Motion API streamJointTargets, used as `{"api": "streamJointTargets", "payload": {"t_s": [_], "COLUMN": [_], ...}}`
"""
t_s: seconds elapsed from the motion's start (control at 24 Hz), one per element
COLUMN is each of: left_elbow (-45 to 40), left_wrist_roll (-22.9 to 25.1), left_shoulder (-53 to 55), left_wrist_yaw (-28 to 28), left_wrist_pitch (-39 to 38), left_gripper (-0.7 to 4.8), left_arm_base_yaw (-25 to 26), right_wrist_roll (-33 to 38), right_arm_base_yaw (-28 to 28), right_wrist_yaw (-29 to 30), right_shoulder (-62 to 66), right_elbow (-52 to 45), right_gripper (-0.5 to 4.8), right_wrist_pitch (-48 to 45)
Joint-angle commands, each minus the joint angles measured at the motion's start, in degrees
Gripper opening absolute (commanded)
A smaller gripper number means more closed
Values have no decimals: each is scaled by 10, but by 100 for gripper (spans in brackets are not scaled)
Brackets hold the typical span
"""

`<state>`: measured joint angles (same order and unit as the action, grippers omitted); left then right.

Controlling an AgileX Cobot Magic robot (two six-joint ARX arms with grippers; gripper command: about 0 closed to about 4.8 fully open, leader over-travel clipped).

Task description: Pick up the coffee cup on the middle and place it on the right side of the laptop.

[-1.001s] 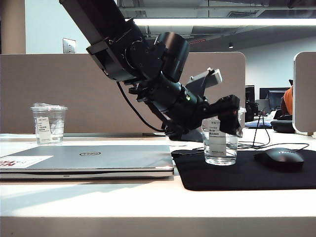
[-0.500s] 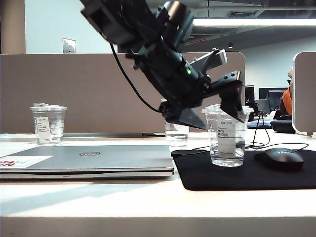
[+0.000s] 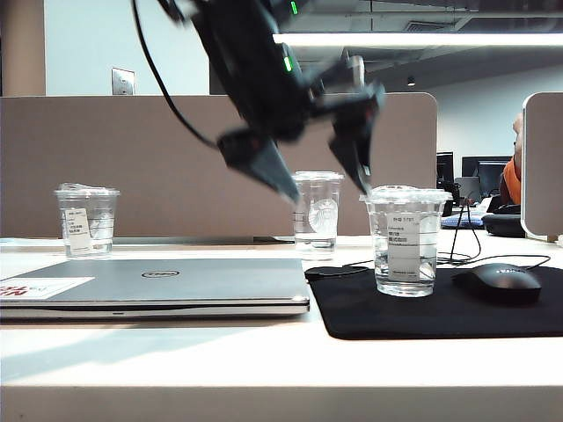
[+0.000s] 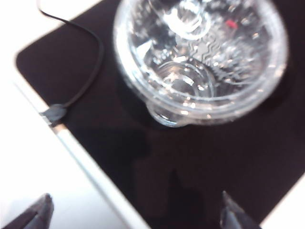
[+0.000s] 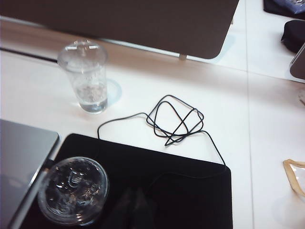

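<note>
Clear plastic coffee cup (image 3: 405, 239): upright on the black mouse pad (image 3: 440, 312), domed lid on, white printed label facing the exterior camera, some clear liquid inside. Also seen from above (image 4: 200, 57) and (image 5: 73, 191).
Cup vs. laptop: cup stands on the right side of the laptop (image 3: 158, 286), near its right edge, not touching it.
Laptop: silver-grey, lid shut, flat on the white desk (image 3: 264, 360); round logo on the lid, white-and-red sticker at its left front corner.
Mouse pad: just right of the laptop, touching or nearly touching its edge; a thin black cable (image 5: 176, 119) lies looped on the desk behind the pad.
Mouse (image 3: 503, 281): black, on the pad, right of the cup, apart from it.
Left hand (image 3: 312, 171): in the air above and to the left of the cup, blurred; fingers spread wide, nothing between them, clear of the cup. Both fingertips show in the left wrist view (image 4: 133, 214), with the cup's lid beyond them.
Right hand: fingertips visible in the right wrist view; shut on nothing, in the air.
Tall cup (image 3: 318, 211): slimmer, round logo, on the desk behind the pad, behind-left of the coffee cup.
Third cup (image 3: 86, 220): short, uneven lid, on the desk behind the laptop's left end.
</note>
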<state>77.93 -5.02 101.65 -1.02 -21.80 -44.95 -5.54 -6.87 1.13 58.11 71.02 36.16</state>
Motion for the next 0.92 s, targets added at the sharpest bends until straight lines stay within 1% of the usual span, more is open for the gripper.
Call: {"api": "streamJointTargets", "payload": {"t_s": [0.04,0.08,0.21,0.25,0.29,0.5,0.71,0.79,0.92], "left_elbow": [3,3,3,3,3,3,-2,-15,-63], "left_wrist_roll": [2,2,1,1,1,1,3,5,5], "left_shoulder": [-61,-80,-146,-192,-212,-319,-410,-440,-493], "left_wrist_yaw": [-8,-7,-4,-2,-3,-9,-46,-58,-59], "left_wrist_pitch": [-48,-59,-94,-116,-125,-160,-196,-205,-209], "left_gripper": [479,433,180,26,-8,-6,-6,-6,-6], "left_arm_base_yaw": [-1,-1,-1,-1,-1,-1,-1,-1,-1], "right_wrist_roll": [26,28,36,55,63,71,71,70,70], "right_arm_base_yaw": [0,0,-1,-2,-4,-36,-83,-91,-92], "right_wrist_yaw": [1,1,5,5,5,5,-2,-2,-4], "right_shoulder": [-20,-26,-47,-61,-68,-128,-231,-276,-346], "right_elbow": [2,2,2,2,2,-23,-87,-115,-155], "right_gripper": [-5,-5,-5,-5,-5,-5,-5,-5,-5], "right_wrist_pitch": [3,9,37,60,71,103,116,116,116]}}
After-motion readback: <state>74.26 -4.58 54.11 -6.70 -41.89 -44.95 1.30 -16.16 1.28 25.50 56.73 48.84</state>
